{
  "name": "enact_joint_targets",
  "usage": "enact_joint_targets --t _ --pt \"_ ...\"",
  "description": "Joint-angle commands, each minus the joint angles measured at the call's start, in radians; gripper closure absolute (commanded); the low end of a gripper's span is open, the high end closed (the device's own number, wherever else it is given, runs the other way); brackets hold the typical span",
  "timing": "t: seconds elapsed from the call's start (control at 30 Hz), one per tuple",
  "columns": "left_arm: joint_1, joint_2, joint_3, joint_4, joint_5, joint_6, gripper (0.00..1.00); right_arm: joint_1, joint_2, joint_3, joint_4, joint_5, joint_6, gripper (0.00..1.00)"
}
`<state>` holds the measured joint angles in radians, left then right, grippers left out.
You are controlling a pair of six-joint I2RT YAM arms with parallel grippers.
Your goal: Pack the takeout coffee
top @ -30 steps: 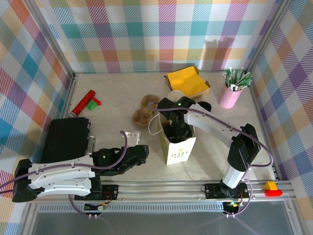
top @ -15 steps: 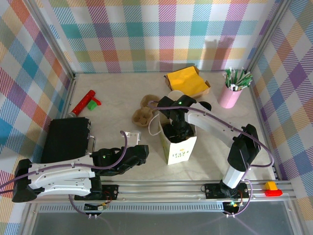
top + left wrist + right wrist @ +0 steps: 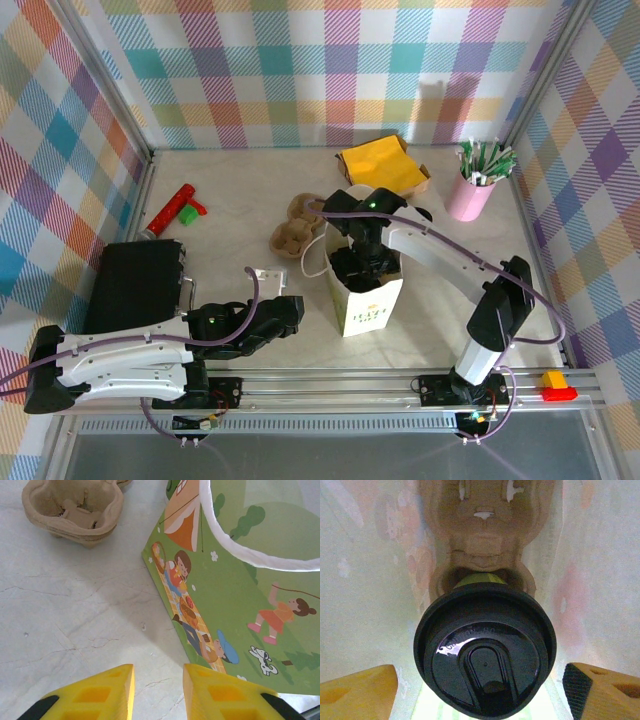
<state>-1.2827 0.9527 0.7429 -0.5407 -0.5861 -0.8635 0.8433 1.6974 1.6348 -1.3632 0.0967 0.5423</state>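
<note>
- Top view: the right gripper (image 3: 362, 268) reaches down into the open mouth of a white paper bag (image 3: 368, 305). The bag stands near the middle of the pale table (image 3: 230, 230), and it hides the jaws here.
- Top view: the left gripper (image 3: 290, 312) is raised well above the table, just left of the bag and apart from it.
- Top view: behind the bag are pulp cup carriers (image 3: 295, 228), a box of yellow napkins (image 3: 383, 165) and a pink cup of sticks (image 3: 470, 195). A red and green object (image 3: 175, 208) and a black box (image 3: 135, 285) lie to the left.
- Left wrist view: the left gripper's two yellow fingers (image 3: 95, 695) stand apart with bare table between them, holding nothing. Ahead is the bag's side, printed with a green picnic scene, and its white handle (image 3: 240, 552). One of the pulp carriers sits at the upper left.
- Right wrist view: this looks straight down inside the bag. The takeout coffee cup (image 3: 480, 579) stands in a pocket of a pulp carrier tray (image 3: 485, 540) on the bag's floor, with a sliver of its green side visible.
- Right wrist view: the black lid (image 3: 485, 655) sits on top of the cup. The right gripper's yellow fingers (image 3: 357, 692) are spread wide, one on either side of the lid. Each is a little clear of the rim, gripping nothing.
</note>
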Motion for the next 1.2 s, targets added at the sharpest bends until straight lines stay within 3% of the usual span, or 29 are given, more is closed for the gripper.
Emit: enact_joint_targets --t 0.0,1.17 --pt "-0.01 -0.019 0.01 0.005 -0.022 0.004 0.69 -0.003 -0.036 0.043 -0.05 0.01 0.02 0.13" --pt "-0.01 -0.012 0.019 0.015 -0.024 0.014 0.7 -0.001 -0.036 0.263 -0.178 0.027 -0.012 0.13"
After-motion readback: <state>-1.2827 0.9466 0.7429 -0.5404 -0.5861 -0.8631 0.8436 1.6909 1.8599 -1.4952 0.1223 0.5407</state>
